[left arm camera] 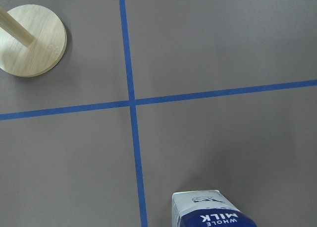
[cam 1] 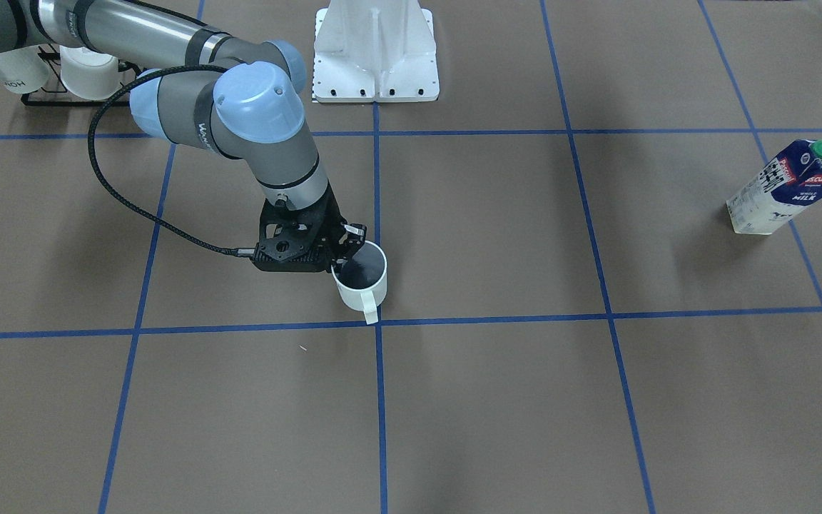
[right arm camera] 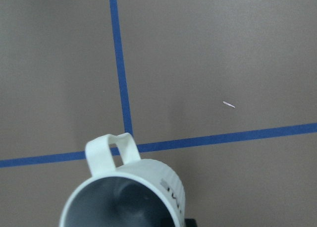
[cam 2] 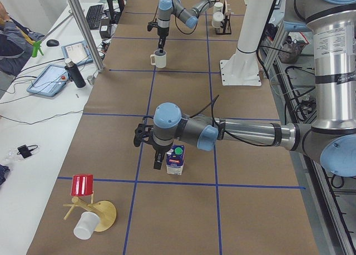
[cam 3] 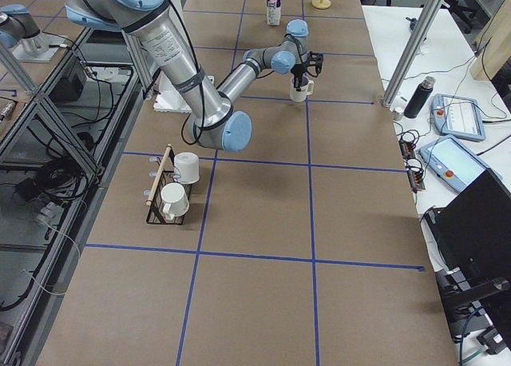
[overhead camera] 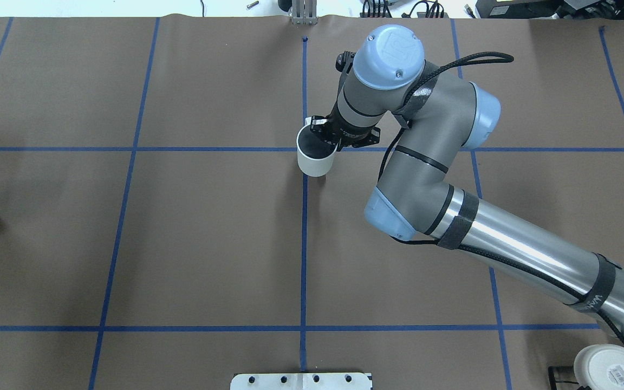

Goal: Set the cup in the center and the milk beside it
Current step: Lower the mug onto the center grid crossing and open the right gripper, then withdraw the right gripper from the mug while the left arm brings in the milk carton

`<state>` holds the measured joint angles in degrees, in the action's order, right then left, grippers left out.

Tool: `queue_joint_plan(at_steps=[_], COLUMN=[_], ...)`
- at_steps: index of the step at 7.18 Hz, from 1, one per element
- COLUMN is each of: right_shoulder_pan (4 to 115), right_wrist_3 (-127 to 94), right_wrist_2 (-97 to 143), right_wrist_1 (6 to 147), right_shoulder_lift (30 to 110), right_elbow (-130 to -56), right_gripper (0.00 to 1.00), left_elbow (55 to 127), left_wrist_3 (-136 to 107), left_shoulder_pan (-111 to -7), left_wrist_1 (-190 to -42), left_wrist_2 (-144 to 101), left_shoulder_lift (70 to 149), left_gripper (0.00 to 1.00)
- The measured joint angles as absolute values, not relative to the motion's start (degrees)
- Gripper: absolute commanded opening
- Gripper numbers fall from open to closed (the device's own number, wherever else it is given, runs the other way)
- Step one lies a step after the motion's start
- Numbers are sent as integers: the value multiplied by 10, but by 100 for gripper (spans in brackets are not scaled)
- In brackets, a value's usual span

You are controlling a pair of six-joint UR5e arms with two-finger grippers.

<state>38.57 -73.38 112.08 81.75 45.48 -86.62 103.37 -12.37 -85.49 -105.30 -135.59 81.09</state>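
Observation:
The cup (cam 1: 361, 282), a small white mug with a dark inside, is upright at the centre, just behind the tape crossing (cam 1: 379, 323), with its handle toward the crossing. My right gripper (cam 1: 347, 250) is shut on its rim, one finger inside and one outside. The cup also shows in the overhead view (overhead camera: 316, 154) and the right wrist view (right arm camera: 124, 202). The milk (cam 1: 785, 189), a blue and white carton with a green cap, stands far out on my left side. My left gripper (cam 2: 159, 159) hangs right beside the milk (cam 2: 176, 159); it is open.
A black rack with white cups (cam 1: 83, 75) stands by the right arm's base. The white robot mount (cam 1: 375, 53) is at the table's back middle. A wooden stand with a red cup (cam 2: 83, 185) and a lying white cup is beyond the milk; its base shows in the left wrist view (left arm camera: 32, 41).

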Motion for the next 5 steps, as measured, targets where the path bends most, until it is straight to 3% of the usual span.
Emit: queue_joint_plan(at_steps=[5], right_shoulder_pan=[423], right_wrist_3=[-728], right_wrist_2=[1137], right_wrist_1=[834], right_shoulder_lift=[506], right_elbow=[-919], right_gripper=[100], left_elbow=[1056], left_wrist_3=[-219], left_shoulder_pan=[-785], left_wrist_1=[-1053], left_wrist_2=[-1360], left_shoulder_lift=[796], left_gripper=[98])
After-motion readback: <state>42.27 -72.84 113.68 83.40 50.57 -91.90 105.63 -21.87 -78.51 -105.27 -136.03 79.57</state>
